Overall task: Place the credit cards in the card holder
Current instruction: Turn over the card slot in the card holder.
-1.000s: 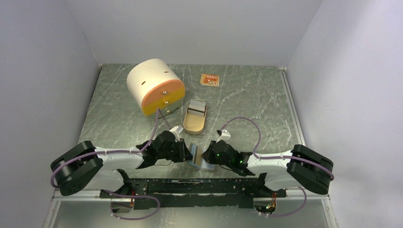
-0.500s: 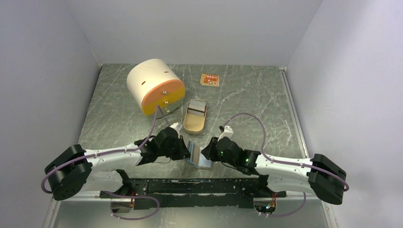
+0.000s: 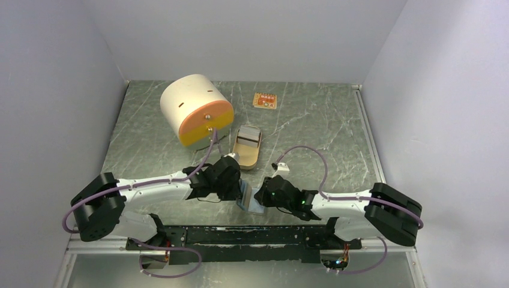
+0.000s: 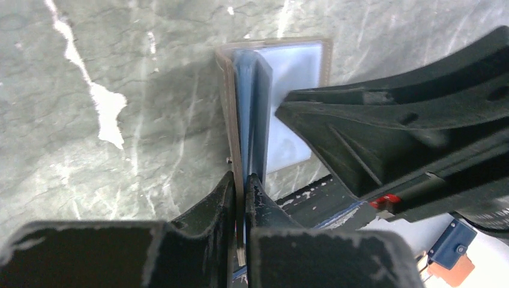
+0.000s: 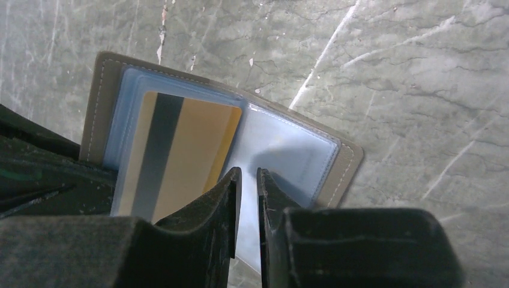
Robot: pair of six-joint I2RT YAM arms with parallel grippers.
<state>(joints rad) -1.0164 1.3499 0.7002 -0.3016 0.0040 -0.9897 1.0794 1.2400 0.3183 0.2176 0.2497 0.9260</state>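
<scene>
Since a second ago the left arm has reached further to the right and away from its base, so its wrist now sits just short of the near end of the tan oval tin, with its purple cable arching up to the left of the tin. Half a second ago its shoulder lay lower and further left. The left gripper has gone from slightly parted to clamped together on the tan cover edge of the card holder. In the left wrist view the fingers pinch that cover, which stands upright and edge-on above the table, bluish leaves fanning beside it.

Lying between the two grippers as before, near the front edge, the card holder has shifted only a little to the left. It is open like a book, and the gold card, with its dark stripe, lies inside a clear sleeve on the left-hand page. No blue-grey card can be made out for certain.

Over the right-hand clear sleeve, the right gripper has its fingers nearly together with a thin slit between them; I cannot tell whether they pinch the sleeve. The right arm has drawn back from its stretched pose of half a second ago.

At the back, the white drum with the orange face, the tin and the small orange square have not moved
</scene>
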